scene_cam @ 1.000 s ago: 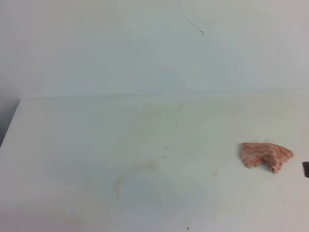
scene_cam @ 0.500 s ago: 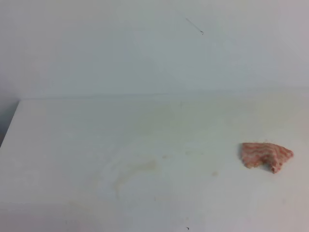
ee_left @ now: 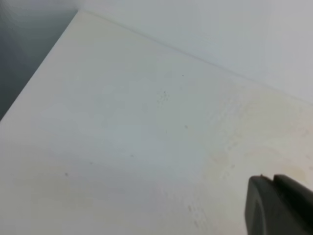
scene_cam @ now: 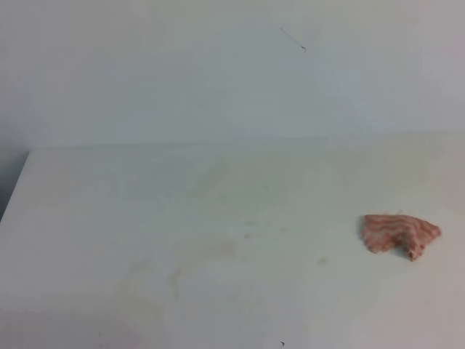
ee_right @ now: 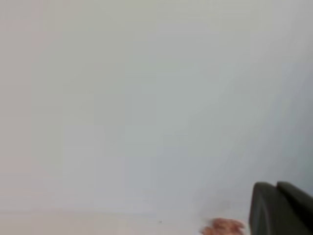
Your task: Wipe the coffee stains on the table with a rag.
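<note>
The pink and white striped rag (scene_cam: 399, 233) lies crumpled and alone on the right side of the white table (scene_cam: 87, 218). The coffee stains (scene_cam: 212, 250) show as a faint tan smear with a thin curved tail left of centre, plus a small brownish speck (scene_cam: 322, 260). Neither gripper appears in the exterior high view. The left gripper (ee_left: 273, 179) shows at the lower right of the left wrist view, its dark fingers together with nothing between them, above faint yellowish smears (ee_left: 230, 149). The right gripper (ee_right: 276, 185) is shut and empty, with the rag (ee_right: 222, 226) low and just left of it.
The table's left edge (scene_cam: 16, 185) drops to a dark floor. A pale wall (scene_cam: 232, 73) rises directly behind the table's back edge. A tiny dark speck (scene_cam: 282, 343) lies near the front edge.
A dark bit of the right gripper that showed at the right edge beside the rag has left the exterior view. The rag has not moved.
</note>
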Controlling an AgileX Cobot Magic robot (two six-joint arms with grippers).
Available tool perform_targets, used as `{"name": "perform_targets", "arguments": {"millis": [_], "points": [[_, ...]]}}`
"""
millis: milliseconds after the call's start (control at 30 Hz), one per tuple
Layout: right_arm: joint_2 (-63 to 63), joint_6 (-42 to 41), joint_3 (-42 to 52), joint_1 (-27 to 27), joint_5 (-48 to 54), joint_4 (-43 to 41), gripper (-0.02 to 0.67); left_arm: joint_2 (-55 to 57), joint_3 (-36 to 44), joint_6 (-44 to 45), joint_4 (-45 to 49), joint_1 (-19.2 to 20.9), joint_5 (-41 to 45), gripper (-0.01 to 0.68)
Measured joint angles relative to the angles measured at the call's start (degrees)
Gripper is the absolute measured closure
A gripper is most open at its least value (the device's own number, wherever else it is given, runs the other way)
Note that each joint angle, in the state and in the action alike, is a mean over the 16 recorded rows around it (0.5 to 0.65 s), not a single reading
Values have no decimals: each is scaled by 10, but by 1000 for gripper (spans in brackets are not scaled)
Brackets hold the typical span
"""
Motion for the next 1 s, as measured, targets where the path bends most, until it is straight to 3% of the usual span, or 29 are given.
{"name": "perform_targets", "arguments": {"millis": [200,467,733,1000], "points": [[-44,12,5,-99,-2,48,653,0,0,0,0,0,0,672],[-104,-12,85,-195,-58,229,653,0,0,0,0,1,1,672],[-149,-46,272,-219,-235,382,653,0,0,0,0,1,1,672],[-212,-66,398,-221,-309,394,653,0,0,0,0,1,1,672]]}}
